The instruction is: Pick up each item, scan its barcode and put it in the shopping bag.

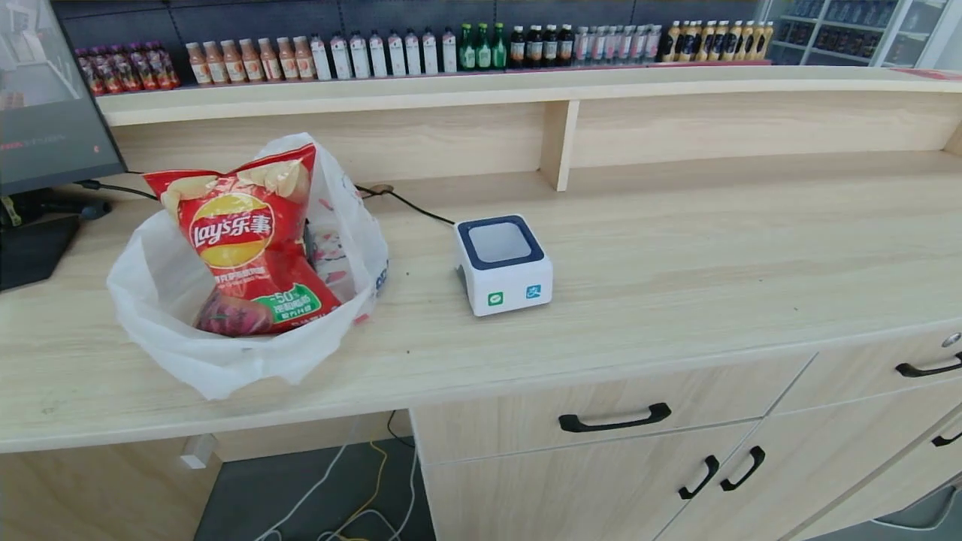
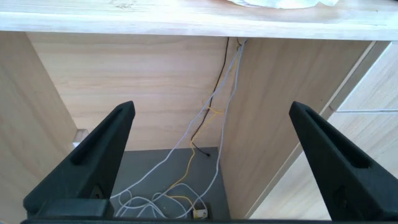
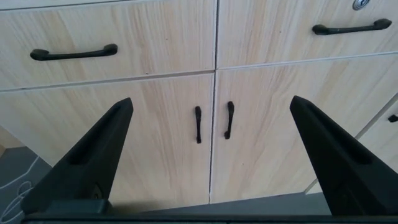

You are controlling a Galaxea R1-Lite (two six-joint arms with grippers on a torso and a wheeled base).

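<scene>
Facing the recess under the counter, the left gripper (image 2: 211,109) is seen with its 2 black fingers (image 2: 99,155) spread wide apart. Beyond them, a loose bundle of white, yellow and dark cables (image 2: 208,121) is seen hanging down the recess to the floor, where the tangle is cut off by the frame edge. A small scrap of white plastic (image 2: 280,2) is glimpsed on the counter edge above the recess; what it belongs to cannot be told from there.

The right gripper (image 3: 211,102) is likewise held wide apart, and is pointed at the cabinet front. 2 upright door handles (image 3: 198,124) are framed between its fingers, and a drawer handle (image 3: 74,53) is seen above them.

In the head view, the white scanner (image 1: 502,263) is set on the wooden counter (image 1: 676,248), with its dark-framed window turned upward. A black lead (image 1: 409,204) is run from it toward 10 o'clock. At 9 o'clock from the scanner, just beside it but apart, the shopping bag (image 1: 143,289) is stood open. A red chip bag (image 1: 248,240) is leaned upright inside, its top raised above the rim. Behind it, toward 3 o'clock, a pale item with pink markings (image 1: 331,252) is mostly hidden and cannot be identified.

At 10 o'clock from the bag, a dark monitor (image 1: 45,98) is cut off by the frame. At 12 o'clock, a row of bottles (image 1: 451,49) is lined along the far shelf.
</scene>
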